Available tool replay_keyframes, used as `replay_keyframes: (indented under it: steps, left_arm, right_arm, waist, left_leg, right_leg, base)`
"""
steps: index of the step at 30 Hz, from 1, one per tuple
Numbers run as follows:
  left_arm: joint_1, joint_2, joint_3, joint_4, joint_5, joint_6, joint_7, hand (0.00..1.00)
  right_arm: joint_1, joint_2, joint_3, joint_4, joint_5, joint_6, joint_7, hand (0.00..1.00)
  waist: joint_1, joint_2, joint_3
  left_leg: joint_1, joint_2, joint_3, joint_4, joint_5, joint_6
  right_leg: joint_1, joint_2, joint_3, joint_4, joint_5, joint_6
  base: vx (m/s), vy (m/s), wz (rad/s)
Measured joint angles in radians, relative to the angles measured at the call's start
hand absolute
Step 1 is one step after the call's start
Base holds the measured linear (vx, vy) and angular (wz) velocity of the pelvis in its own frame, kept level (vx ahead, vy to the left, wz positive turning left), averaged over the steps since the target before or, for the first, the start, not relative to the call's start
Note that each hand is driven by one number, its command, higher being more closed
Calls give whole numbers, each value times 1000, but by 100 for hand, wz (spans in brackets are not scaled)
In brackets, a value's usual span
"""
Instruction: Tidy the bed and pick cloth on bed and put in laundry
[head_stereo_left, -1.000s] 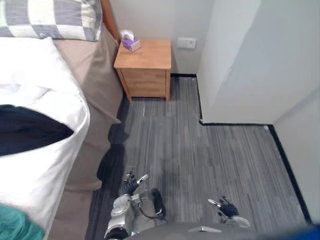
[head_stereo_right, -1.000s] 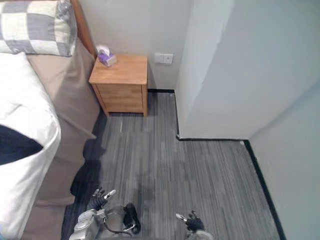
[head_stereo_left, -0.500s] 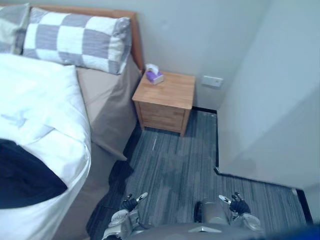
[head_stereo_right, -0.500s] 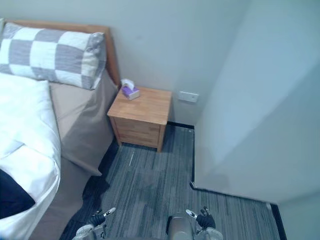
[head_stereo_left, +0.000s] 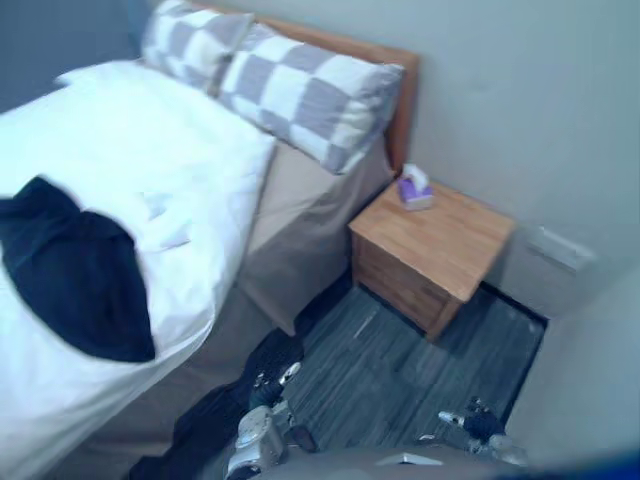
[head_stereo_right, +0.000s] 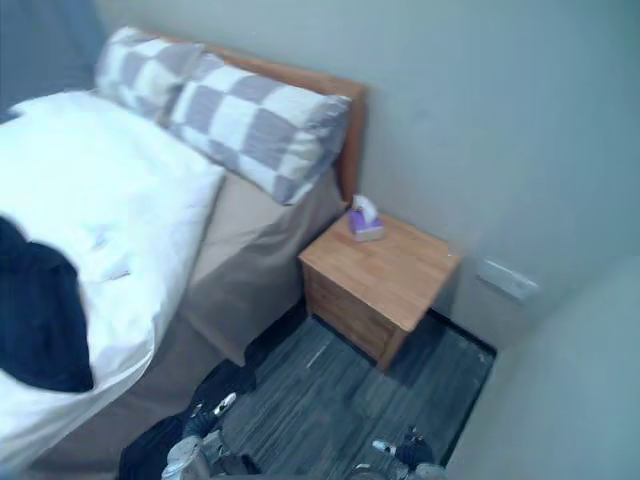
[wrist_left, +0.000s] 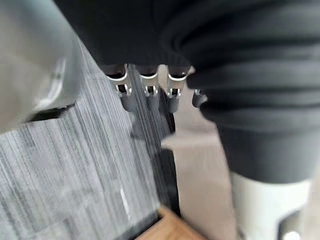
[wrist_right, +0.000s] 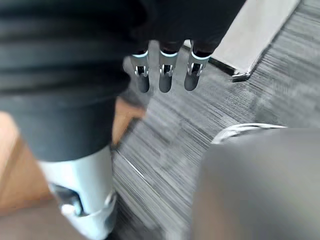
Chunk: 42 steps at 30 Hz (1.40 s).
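two hands are seen lowest in the eye views, both hung over the grey striped floor (head_stereo_left: 400, 350): the left hand (head_stereo_left: 268, 386) close beside the side of the bed (head_stereo_left: 200, 350), the right hand (head_stereo_left: 478, 424) well apart from it, toward the wall. in the left wrist view its fingers (wrist_left: 148, 95) are held straight and relaxed, with nothing grasped; the fingers (wrist_right: 165, 75) of the right hand are likewise shown released and empty in the right wrist view. beyond the left hand the bed is covered with a tan sheet (head_stereo_left: 300, 200) and a white duvet (head_stereo_left: 130, 140). the dark navy cloth (head_stereo_left: 85, 265) is laid crumpled on the duvet, near the edge that faces the robot, and is touched by neither hand. farther on, two grey-and-white checked pillows (head_stereo_left: 310, 100) are propped against the wooden headboard (head_stereo_left: 402, 95). just beside the head of the bed a wooden nightstand (head_stereo_left: 430, 250) is set against the wall, and a purple tissue box (head_stereo_left: 414, 190) is placed on its top, at the corner nearest the headboard. a white wall socket (head_stereo_left: 560, 248) is mounted on the wall past the nightstand.
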Motion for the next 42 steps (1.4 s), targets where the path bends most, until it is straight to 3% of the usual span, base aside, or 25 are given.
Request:
replay_keyframes:
  steps: [2,3,4,5,8,9,10,11,12,14,15,16,18,20,21,23,24,27,29,32,35,37,38,40,42]
  left_arm:
    - [8,7,-15,5,3,1,-4,0]
    - [19,7,10,14,3,0,-3,0]
    - [30,9,24,31,3,-2,-3,0]
    - [44,29,36,51,6,-4,-5,0]
    - [46,8,30,77,23,0,-7,0]
    - [47,12,14,78,57,14,-15,0]
    - [44,25,9,77,79,25,-27,0]
    - [38,35,-21,78,115,36,-31,0]
    - [36,43,-37,79,133,43,-35,0]
    - [30,65,-65,79,154,47,-46,0]
    - [24,68,-66,81,158,51,-43,0]
    - [9,79,-72,103,156,55,-40,0]
    - [-9,84,-70,129,157,70,-41,0]
    - [-12,72,-48,123,158,73,-41,0]
    - [-10,66,-36,119,159,74,-41,0]
    - [-8,60,-1,114,183,72,-42,0]
    - [-2,41,18,117,193,72,-42,0]
    - [-1,5,17,112,219,55,-42,0]
    - [-1,-7,17,111,233,43,-42,0]
    - [2,2,20,85,240,37,-27,0]
    - [-2,15,21,70,219,18,-21,0]
    - [-2,5,21,66,219,-1,-21,0]
    - [9,-7,22,69,221,-11,-21,0]
    - [20,-29,22,70,221,-20,-21,0]
    - [25,-29,21,74,221,-19,-22,0]
  right_arm:
    - [2,-4,-29,5,-2,-3,13,0]
    - [-3,-37,-45,3,-3,-17,18,0]
    - [-3,-34,-38,1,-3,-23,20,0]
    - [-5,-14,-36,-1,-3,-33,21,0]
    - [0,-37,-49,13,-3,-47,21,0]
    - [-29,-42,-40,19,2,-51,10,0]
    - [-30,-35,-35,19,22,-50,4,0]
    - [-22,-37,-35,22,56,-53,0,0]
    - [-29,-35,-32,23,71,-54,-2,0]
    - [-42,-25,-26,34,86,-63,-1,0]
    - [-44,-16,-27,33,102,-74,-2,0]
    - [-43,-12,-34,27,115,-89,-3,0]
    - [-35,-3,-33,19,123,-95,-3,0]
    - [-19,-3,-31,3,152,-98,-3,0]
    - [-16,-3,-29,-3,156,-97,-4,0]
    - [0,6,-18,-13,159,-98,-3,0]
    - [0,-12,-21,-11,180,-97,-4,0]
    - [1,-41,-18,-10,195,-99,-4,0]
    - [2,-44,-10,0,199,-99,-4,0]
    - [2,-37,50,-2,233,-97,2,0]
    - [0,1,51,-13,233,-89,6,0]
    - [1,3,60,-27,232,-74,8,0]
    - [2,3,63,-33,232,-57,6,0]
    - [2,-1,58,-44,214,-48,5,0]
    - [0,4,42,-45,184,-41,5,0]
  waist:
    - [0,18,9]
    - [10,68,26]
    - [14,64,25]
    - [30,29,28]
    - [35,73,15]
    - [37,80,13]
    - [35,60,16]
    - [32,61,14]
    - [31,57,13]
    - [21,33,18]
    - [9,38,29]
    - [-14,23,35]
    - [-22,21,36]
    - [-21,31,39]
    - [-21,35,40]
    - [-19,24,32]
    - [-21,45,29]
    - [-30,85,27]
    - [-24,87,25]
    - [-15,54,10]
    - [2,24,7]
    - [13,33,15]
    - [21,63,-1]
    - [11,88,-19]
    - [12,91,-31]
  left_leg:
    - [22,4,-11,-71,51,17]
    - [35,47,-20,-81,62,7]
    - [39,45,-18,-82,72,0]
    - [48,21,-11,-83,69,-14]
    - [76,33,20,-141,57,-34]
    - [81,7,16,-153,49,-38]
    - [99,-27,17,-149,18,-35]
    - [111,-46,-4,-150,-2,-36]
    - [114,-55,-10,-149,-7,-37]
    - [141,-66,-53,-151,-26,-28]
    - [159,-55,-93,-152,-35,-16]
    - [167,-43,-139,-149,-52,-9]
    - [172,-19,-190,-139,-66,-13]
    - [196,8,-222,-135,-82,-33]
    - [201,14,-228,-136,-88,-40]
    - [206,10,-248,-133,-110,-73]
    - [218,26,-230,-136,-111,-90]
    - [237,58,-56,-145,-76,-125]
    - [272,77,-54,-166,-56,-135]
    - [272,80,-25,-140,-33,-133]
    - [181,114,-22,103,-65,-122]
    - [116,185,7,325,-121,-106]
    - [116,212,34,365,-140,-92]
    - [159,204,76,298,-151,-93]
    - [173,184,116,223,-150,-94]
  right_leg:
    - [-29,3,-7,96,42,9]
    - [-51,28,20,20,-50,10]
    - [-21,38,18,-140,-15,11]
    - [-11,7,24,-290,144,16]
    - [6,32,-4,-284,114,13]
    - [-33,-11,2,-181,28,29]
    - [-36,-56,0,-112,-5,52]
    - [-79,-90,24,50,-14,62]
    - [-120,-115,51,142,-6,64]
    - [-203,-139,137,349,80,45]
    - [-266,-136,199,476,137,25]
    - [-289,-115,219,485,61,29]
    - [-326,-67,220,414,1,16]
    - [-349,-21,221,253,1,14]
    - [-348,-3,228,182,15,12]
    - [-340,31,288,-68,149,-17]
    - [-319,43,261,-68,178,-57]
    - [-295,56,205,-34,139,-83]
    - [-257,70,176,-33,129,-97]
    - [-215,68,159,-59,101,-92]
    - [-129,57,161,-176,105,-87]
    - [-76,73,175,-219,107,-90]
    - [-64,83,185,-223,105,-88]
    - [-71,96,218,-223,101,-76]
    - [-101,102,237,-234,122,-76]
  base:
    - [166,-115,111]
    - [101,-102,57]
    - [123,-192,47]
    - [81,-191,51]
    - [88,-147,37]
    - [115,-2,24]
    - [150,45,29]
    - [131,68,23]
    - [135,68,30]
    - [182,47,51]
    - [236,-36,90]
    - [170,-64,99]
    - [173,-69,93]
    - [248,-110,70]
    - [320,-202,52]
    - [287,-218,47]
    - [279,-177,36]
    - [340,-149,49]
    - [215,-114,39]
    - [136,-117,29]
    - [90,-103,14]
    - [31,-53,-25]
    - [39,18,-47]
    - [84,75,-38]
    - [94,57,-34]
